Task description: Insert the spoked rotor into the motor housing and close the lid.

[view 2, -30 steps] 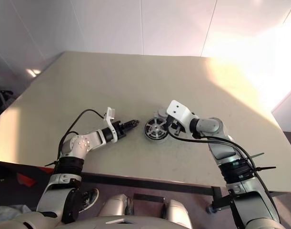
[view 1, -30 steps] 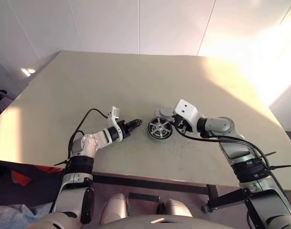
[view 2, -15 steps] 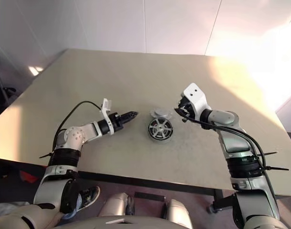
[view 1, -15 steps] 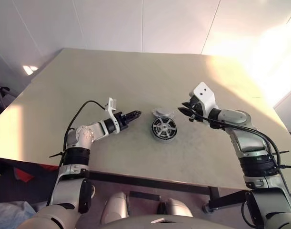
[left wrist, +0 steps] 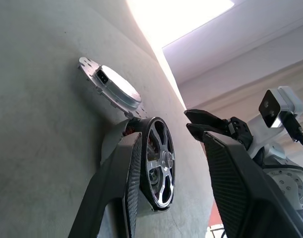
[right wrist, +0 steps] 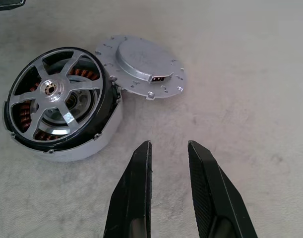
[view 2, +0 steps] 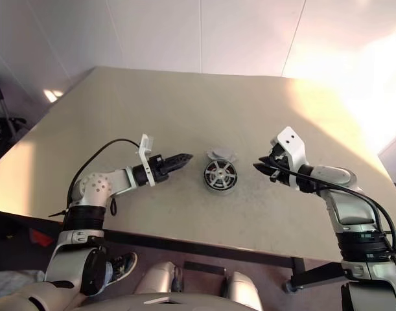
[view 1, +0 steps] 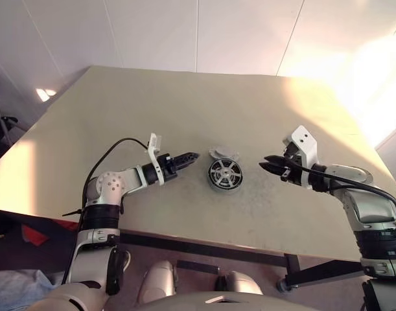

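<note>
The spoked rotor (right wrist: 56, 92) lies inside the motor housing (right wrist: 89, 144) at the table's middle, with copper windings showing between its silvery spokes. The pale round lid (right wrist: 143, 61) lies flat on the table just behind the housing, touching its rim. My right gripper (view 1: 265, 162) hangs open and empty to the right of the housing, clear of it, and its fingers (right wrist: 137, 198) have bare table between them. My left gripper (view 1: 191, 156) points at the housing from the left, a short way off. It is open and holds nothing, and the rotor (left wrist: 161, 161) shows beyond its fingers (left wrist: 122, 191).
The beige table (view 1: 152, 110) stretches wide around the parts, with its front edge near the robot. A black cable (view 1: 113, 159) loops over the left forearm. Strong light falls on the table's right rear corner.
My right gripper has drawn back from the rotor to the right, leaving it in the housing. The left gripper has risen a little. The camera view has shifted.
</note>
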`<action>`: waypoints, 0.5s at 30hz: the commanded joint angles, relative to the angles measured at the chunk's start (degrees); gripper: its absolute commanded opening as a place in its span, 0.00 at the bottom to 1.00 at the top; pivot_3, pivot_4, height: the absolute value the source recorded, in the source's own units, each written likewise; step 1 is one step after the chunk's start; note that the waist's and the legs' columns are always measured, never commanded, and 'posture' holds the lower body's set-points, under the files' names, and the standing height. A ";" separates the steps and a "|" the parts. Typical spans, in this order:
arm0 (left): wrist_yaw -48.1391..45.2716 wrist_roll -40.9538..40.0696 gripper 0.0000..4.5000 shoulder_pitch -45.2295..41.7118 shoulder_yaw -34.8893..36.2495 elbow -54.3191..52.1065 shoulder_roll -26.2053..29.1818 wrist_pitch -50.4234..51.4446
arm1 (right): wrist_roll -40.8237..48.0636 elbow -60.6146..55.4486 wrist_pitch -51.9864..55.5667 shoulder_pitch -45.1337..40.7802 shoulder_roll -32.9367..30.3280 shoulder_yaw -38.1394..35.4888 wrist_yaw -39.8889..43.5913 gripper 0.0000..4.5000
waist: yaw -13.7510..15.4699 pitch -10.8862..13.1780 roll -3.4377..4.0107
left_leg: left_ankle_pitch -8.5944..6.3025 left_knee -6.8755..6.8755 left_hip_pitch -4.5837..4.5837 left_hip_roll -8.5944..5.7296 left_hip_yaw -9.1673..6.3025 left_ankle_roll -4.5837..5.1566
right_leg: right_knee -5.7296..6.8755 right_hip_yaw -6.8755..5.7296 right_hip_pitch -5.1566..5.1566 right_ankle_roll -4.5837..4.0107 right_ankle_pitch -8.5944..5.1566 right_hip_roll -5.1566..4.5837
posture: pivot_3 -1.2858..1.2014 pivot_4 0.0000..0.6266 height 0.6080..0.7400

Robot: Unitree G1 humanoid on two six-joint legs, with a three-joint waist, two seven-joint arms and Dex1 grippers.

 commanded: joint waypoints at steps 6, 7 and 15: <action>-2.15 4.91 0.47 2.04 -5.36 -4.32 2.90 -5.79 | 0.55 0.97 -1.57 -2.23 0.36 -0.09 -1.54 0.28 | 0.10 -0.01 0.01 | -0.02 -0.02 0.01 0.00 0.00 0.00 | -0.04 0.00 0.03 0.02 -0.01 0.00 | 0.52 0.00 1.00; -2.48 5.10 0.47 1.96 -5.66 -4.33 3.16 -6.07 | 0.65 0.93 -1.58 -2.10 0.47 -0.02 -1.68 0.28 | 0.11 -0.01 0.01 | -0.02 -0.02 -0.02 0.00 0.00 0.01 | -0.05 0.00 0.01 0.02 -0.02 0.00 | 0.52 0.00 1.00; -3.88 5.95 0.47 0.76 -6.61 -2.75 3.57 -7.34 | 0.10 2.38 -2.40 -3.72 0.48 0.54 -2.20 0.28 | 0.09 -0.01 0.02 | -0.01 -0.01 -0.05 0.00 0.00 -0.01 | -0.02 0.00 -0.03 0.02 -0.01 0.00 | 0.52 0.00 1.00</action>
